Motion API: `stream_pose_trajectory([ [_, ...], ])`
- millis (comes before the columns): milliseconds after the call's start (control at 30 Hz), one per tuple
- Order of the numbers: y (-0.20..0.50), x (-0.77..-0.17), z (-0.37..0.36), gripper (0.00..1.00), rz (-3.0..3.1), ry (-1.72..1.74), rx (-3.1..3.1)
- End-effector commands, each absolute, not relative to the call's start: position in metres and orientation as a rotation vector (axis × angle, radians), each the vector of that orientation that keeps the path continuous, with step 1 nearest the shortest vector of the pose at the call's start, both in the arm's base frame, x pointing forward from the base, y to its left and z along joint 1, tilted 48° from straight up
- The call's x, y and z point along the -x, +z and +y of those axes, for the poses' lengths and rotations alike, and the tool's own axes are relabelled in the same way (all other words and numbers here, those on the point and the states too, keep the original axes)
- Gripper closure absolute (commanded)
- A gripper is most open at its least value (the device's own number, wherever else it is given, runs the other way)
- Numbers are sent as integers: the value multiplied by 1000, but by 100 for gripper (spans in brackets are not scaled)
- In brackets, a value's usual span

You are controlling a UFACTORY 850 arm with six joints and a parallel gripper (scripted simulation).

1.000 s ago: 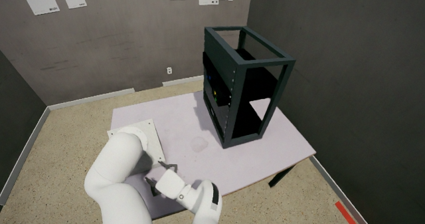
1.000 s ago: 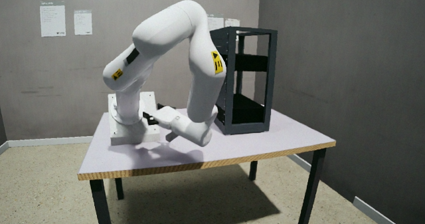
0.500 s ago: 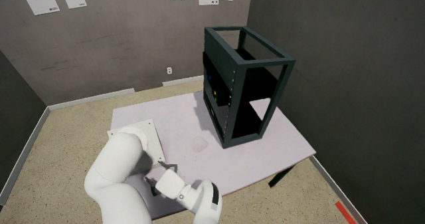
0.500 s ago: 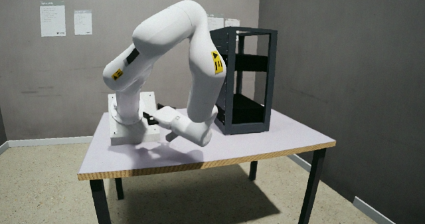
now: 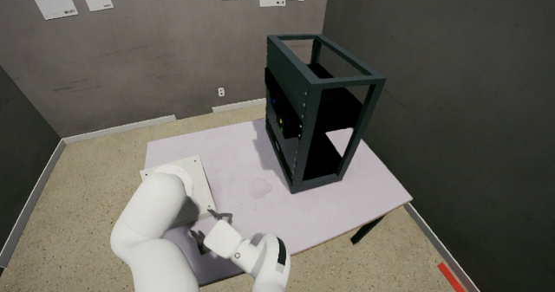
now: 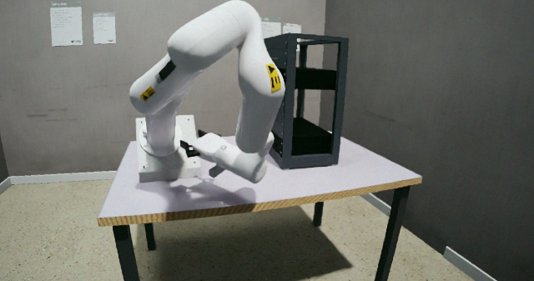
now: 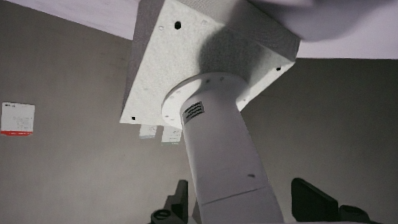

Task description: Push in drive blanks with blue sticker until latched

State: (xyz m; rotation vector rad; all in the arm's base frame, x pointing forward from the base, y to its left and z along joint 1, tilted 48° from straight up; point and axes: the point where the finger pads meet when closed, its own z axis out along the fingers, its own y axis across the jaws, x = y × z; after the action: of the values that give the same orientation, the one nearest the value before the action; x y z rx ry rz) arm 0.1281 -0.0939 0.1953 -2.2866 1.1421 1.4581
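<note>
A dark open-frame rack point(image 5: 310, 123) point(image 6: 340, 97) stands upright at the far right of the lilac table point(image 5: 355, 205) point(image 6: 359, 173). Its front face holds dark drive blanks with small stickers: a blue one point(image 5: 272, 100) highest, then a yellow one point(image 5: 280, 120) and a green one point(image 5: 282, 130) lower down. How far each blank sticks out is too small to tell. My gripper point(image 5: 208, 227) point(image 6: 194, 142) point(image 7: 239, 197) is open and empty. It sits low near the table's front left, beside the arm's base, pointing at the base and away from the rack. The arm hides the rack's front in the exterior view.
The arm's white base plate point(image 5: 197, 171) point(image 6: 167, 173) point(image 7: 165, 60) is bolted at the table's left end. The arm's elbow arches high between base and rack. Grey walls stand close behind and right of the rack. The table's edges drop to the floor.
</note>
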Motion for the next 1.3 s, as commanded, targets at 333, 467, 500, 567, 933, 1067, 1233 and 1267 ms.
stream_pose_trajectory([
  [333,181,-139,-85,0,1085,1395,2342],
  [467,178,-142,-83,0,1072,1380,2355],
  [500,176,-143,-82,0,1064,1371,2362],
  [567,173,-146,-79,0,1048,1354,2377],
  [933,149,-165,-63,0,943,1243,2469],
  [1067,140,-172,-57,0,903,1202,2502],
  [1233,125,-184,-45,0,826,1126,2563],
  [1267,121,-186,-42,0,809,1110,2575],
])
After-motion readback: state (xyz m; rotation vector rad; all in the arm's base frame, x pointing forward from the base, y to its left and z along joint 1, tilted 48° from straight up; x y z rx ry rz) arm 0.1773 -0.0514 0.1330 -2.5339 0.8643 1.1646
